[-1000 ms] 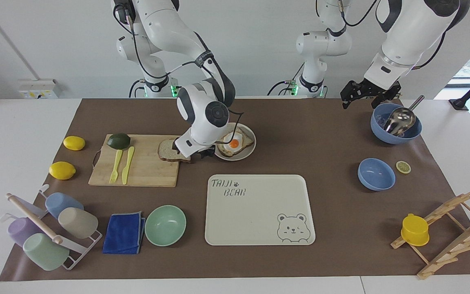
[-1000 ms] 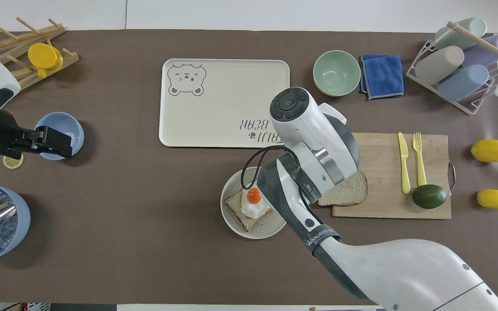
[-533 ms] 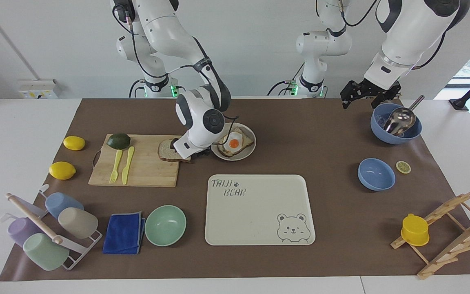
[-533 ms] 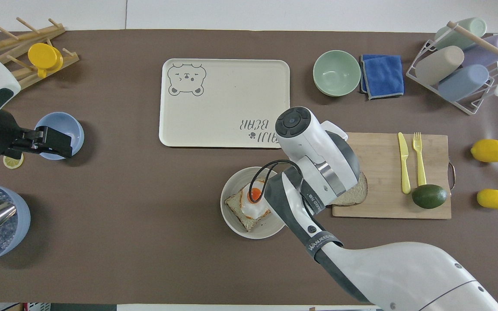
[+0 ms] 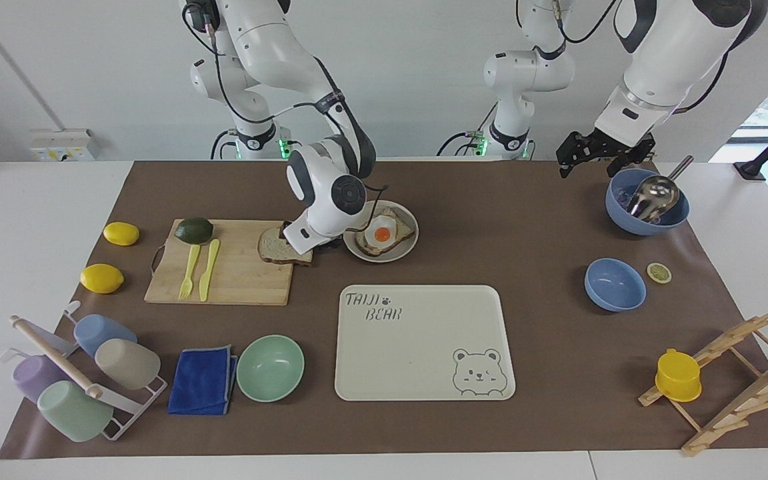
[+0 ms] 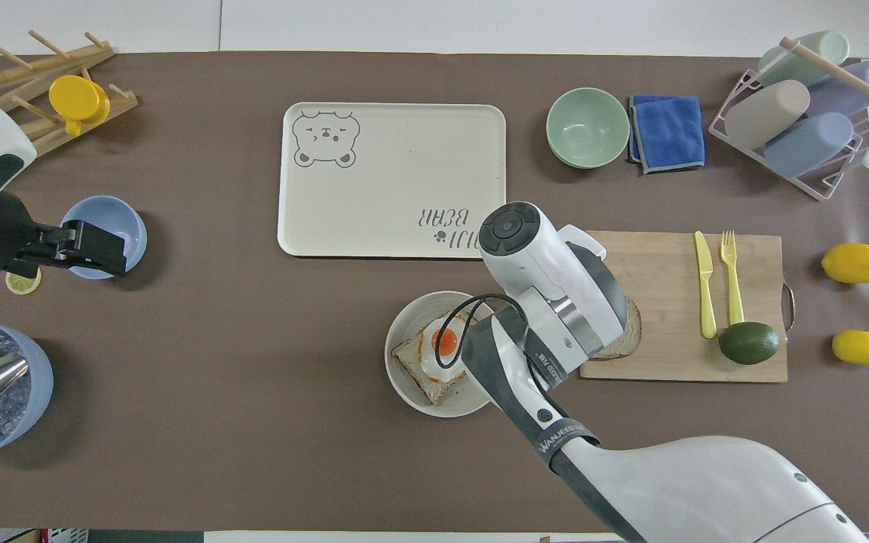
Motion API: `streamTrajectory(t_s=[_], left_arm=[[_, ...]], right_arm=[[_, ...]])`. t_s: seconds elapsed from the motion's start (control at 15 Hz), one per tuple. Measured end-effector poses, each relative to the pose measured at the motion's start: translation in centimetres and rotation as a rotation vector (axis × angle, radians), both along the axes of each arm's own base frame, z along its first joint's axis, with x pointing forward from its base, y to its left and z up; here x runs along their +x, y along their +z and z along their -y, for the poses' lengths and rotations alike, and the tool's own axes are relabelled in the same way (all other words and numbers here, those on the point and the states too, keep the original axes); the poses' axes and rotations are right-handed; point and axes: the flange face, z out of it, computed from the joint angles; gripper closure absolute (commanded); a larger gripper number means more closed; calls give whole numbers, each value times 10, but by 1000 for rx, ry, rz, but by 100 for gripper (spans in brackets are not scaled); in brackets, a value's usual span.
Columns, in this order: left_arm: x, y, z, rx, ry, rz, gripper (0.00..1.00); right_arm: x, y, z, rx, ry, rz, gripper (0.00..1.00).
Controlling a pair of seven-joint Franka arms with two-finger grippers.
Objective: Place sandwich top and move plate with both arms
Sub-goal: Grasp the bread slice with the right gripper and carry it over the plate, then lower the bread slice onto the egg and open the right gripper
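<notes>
Your right gripper [image 5: 304, 248] sits low at the sandwich top [image 5: 276, 248], which lies on the cutting board [image 5: 237, 273] beside the plate [image 5: 405, 249]; whether its jaws are apart or clamped, you cannot tell. The pickup step is in hand; next, secure the slice and lift it onto the egg toast [image 5: 384, 233]; your left gripper [image 5: 594, 155] waits over the desk [image 5: 504, 220], jaws apart.

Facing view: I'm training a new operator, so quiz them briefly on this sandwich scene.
1. True or false: the sandwich top lies on the plate.
2. What tops the toast? A fried egg, B cheese, C tomato.
3. Fill in: the ___ arm's tool is down at the sandwich top.
Key: 1 false, on the cutting board; 2 A; 3 right. The right tool is there; the left tool waits raised at its table end.
</notes>
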Motion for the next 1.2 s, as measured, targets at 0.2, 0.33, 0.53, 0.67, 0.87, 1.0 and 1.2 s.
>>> streamTrajectory(t_s=[0.2,0.33,0.53,0.67,0.87,1.0,1.2], left_arm=[[0,0,0,0,0,0,0],[0,0,0,0,0,0,0],[0,0,0,0,0,0,0],[0,0,0,0,0,0,0],[0,0,0,0,0,0,0],[0,0,0,0,0,0,0],[0,0,0,0,0,0,0]], right_arm=[[-4,-3,1,-5,1,-10,27],[-6,-5,2,-8,1,-15,31],[-8,-5,4,-9,2,-17,85],[-9,0,2,-6,4,-13,100],[-7,15,-3,-6,8,-8,100],[-3,34,-18,-1,23,9,100],[-9,72,-76,27,106,59,100]])
